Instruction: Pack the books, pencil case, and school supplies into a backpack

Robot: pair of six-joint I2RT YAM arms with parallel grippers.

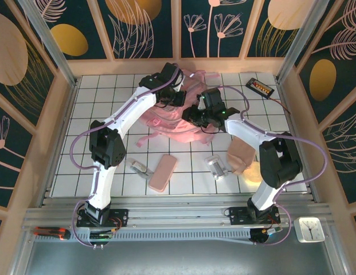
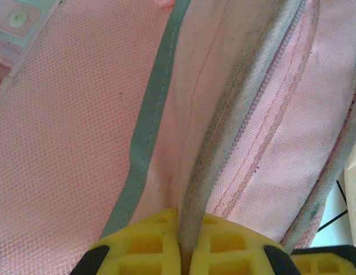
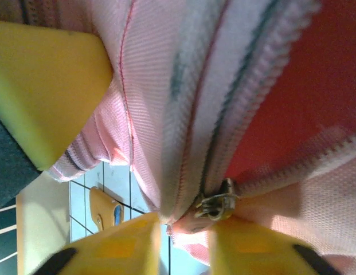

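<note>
The pink backpack (image 1: 166, 117) lies crumpled at the table's middle. My left gripper (image 1: 173, 96) is at its far side, and its yellow fingers (image 2: 149, 246) are shut on a grey-edged fabric rim of the backpack (image 2: 235, 103). My right gripper (image 1: 196, 116) is at the bag's right side. Its fingers (image 3: 255, 246) are closing on the pink fabric tab just under the metal zip slider (image 3: 215, 205). The salmon pencil case (image 1: 162, 173) lies in front of the bag, with silver clips (image 1: 140, 169) to its left and more clips (image 1: 217, 167) to its right. An orange-brown pad (image 1: 241, 154) lies at the right. The books are out of view.
A black slab with an orange label (image 1: 261, 87) sits at the back right. A small orange case (image 3: 106, 209) lies on the tiles under the bag. A yellow block (image 3: 43, 86) that I cannot identify shows at the top left of the right wrist view. Wooden walls enclose the table.
</note>
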